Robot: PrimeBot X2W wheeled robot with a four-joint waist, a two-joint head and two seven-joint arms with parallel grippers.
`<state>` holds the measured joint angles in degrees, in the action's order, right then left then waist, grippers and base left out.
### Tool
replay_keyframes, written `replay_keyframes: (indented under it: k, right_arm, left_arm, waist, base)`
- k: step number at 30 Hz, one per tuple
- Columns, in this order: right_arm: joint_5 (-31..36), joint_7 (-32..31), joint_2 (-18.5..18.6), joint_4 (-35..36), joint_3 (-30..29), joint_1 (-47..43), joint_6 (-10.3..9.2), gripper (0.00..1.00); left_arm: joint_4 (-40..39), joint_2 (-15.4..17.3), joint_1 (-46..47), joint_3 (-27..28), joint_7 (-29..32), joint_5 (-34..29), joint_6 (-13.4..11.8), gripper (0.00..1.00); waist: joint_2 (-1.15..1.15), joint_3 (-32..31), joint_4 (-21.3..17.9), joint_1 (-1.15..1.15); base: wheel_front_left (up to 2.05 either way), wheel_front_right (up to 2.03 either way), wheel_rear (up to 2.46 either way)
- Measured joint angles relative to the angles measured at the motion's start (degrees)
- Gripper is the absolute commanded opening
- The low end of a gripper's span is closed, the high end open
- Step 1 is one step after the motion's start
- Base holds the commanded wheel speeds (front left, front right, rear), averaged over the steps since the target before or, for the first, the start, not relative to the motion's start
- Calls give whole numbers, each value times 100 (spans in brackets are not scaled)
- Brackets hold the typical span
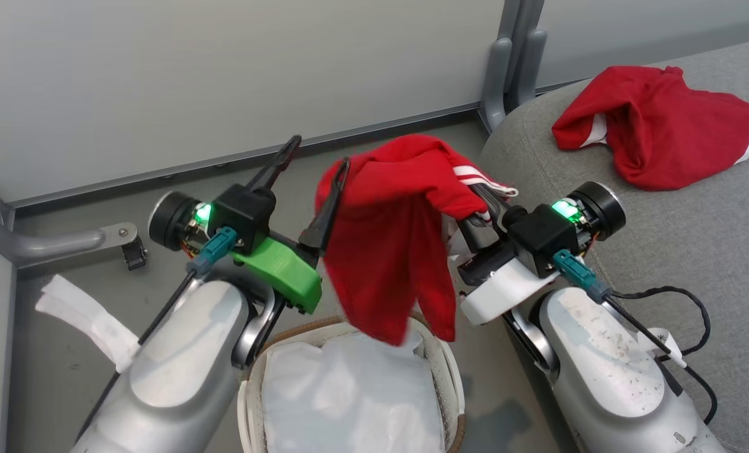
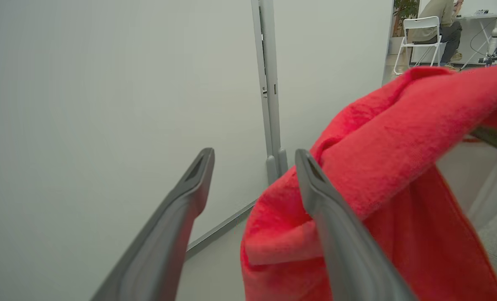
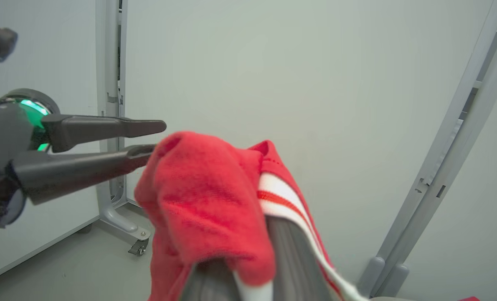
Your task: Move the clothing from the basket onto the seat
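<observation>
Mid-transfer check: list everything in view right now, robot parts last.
held garment: one, red with white stripes, aloft above the basket
second garment: one, red, white trim, crumpled on the seat
basket: one, white, brown rim, floor
sheet: one, white, lining basket
seat: one, grey, right
strip: one, white, on left arm's cable
person: one, seated, far background
left gripper: one, dark, open, finger touching held garment
right gripper: one, dark, shut on held garment

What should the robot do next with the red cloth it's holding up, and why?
Probably swing the right tool over to the seat. It grips the hanging garment above the basket, the left tool is open beside it, and a second garment already lies on the seat.
</observation>
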<state>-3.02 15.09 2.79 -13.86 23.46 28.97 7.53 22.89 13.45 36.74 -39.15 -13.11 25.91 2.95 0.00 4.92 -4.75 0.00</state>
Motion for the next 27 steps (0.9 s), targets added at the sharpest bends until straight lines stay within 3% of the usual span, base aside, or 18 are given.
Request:
replay_keyframes:
  k: [8, 17, 27]
  right_arm:
    - [111, 0, 0, -24, -258, -62, 0, 0]
    - [218, 0, 1, -73, -573, -118, 0, 0]
    - [433, 0, 2, -51, -1047, -65, 0, 0]
  left_arm:
    - [149, -241, -732, 114, -186, 113, -18, 100]
    - [-15, -464, -1294, 334, -192, -215, 129, 100]
    - [-101, -626, -1388, 438, -193, -668, 269, 100]
  waist:
    - [0, 73, 10, 0]
    - [0, 181, -59, 0]
    - [0, 353, -493, 0]
  base:
    - [0, 0, 0]
    - [0, 0, 0]
    - [0, 0, 0]
